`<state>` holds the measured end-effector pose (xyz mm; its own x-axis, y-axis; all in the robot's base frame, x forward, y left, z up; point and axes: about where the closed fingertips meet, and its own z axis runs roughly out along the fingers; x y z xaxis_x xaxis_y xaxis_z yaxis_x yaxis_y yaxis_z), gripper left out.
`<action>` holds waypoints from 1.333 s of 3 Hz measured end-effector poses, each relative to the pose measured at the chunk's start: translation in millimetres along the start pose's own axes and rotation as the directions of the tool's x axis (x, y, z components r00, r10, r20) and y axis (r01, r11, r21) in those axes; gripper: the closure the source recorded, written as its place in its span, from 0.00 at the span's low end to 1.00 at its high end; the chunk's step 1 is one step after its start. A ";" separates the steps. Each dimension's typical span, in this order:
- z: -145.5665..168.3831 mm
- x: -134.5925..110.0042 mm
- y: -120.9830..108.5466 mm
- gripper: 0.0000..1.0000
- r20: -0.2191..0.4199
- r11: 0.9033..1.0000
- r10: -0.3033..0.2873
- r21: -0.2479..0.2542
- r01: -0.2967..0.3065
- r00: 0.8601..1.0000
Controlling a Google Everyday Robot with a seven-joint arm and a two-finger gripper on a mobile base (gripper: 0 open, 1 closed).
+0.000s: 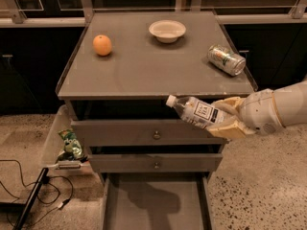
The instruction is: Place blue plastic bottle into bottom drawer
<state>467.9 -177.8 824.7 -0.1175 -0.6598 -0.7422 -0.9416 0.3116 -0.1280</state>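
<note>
The blue plastic bottle (pixel 195 112), clear with a white cap and a blue-and-white label, lies nearly level in my gripper (pixel 226 119), cap pointing left. My gripper is shut on the bottle's base end and holds it in the air in front of the cabinet, level with the top drawer's front. The bottom drawer (pixel 156 206) is pulled open below, a grey tray with a bare floor; the bottle is well above it, toward its right side.
On the cabinet top (pixel 158 66) sit an orange (pixel 102 45), a white bowl (pixel 167 30) and a silver-green can (pixel 226 60). Two upper drawers with round knobs (pixel 156 135) are closed. A bin with a green bag (pixel 70 145) and cables (pixel 29 195) lie at the left.
</note>
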 end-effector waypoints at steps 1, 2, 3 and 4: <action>17.9 12.1 5.1 1.00 -0.025 1.000 0.019 -0.015 -0.020 0.999; 85.4 88.0 30.0 1.00 -0.115 0.992 0.110 -0.048 -0.116 0.987; 140.8 162.2 49.9 1.00 -0.169 0.985 0.161 -0.037 -0.169 0.972; 182.7 215.8 48.8 1.00 -0.186 0.984 0.179 0.019 -0.178 0.966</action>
<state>454.3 -180.1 538.2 -0.3405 -0.7090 -0.6175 -0.8992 0.4374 -0.0063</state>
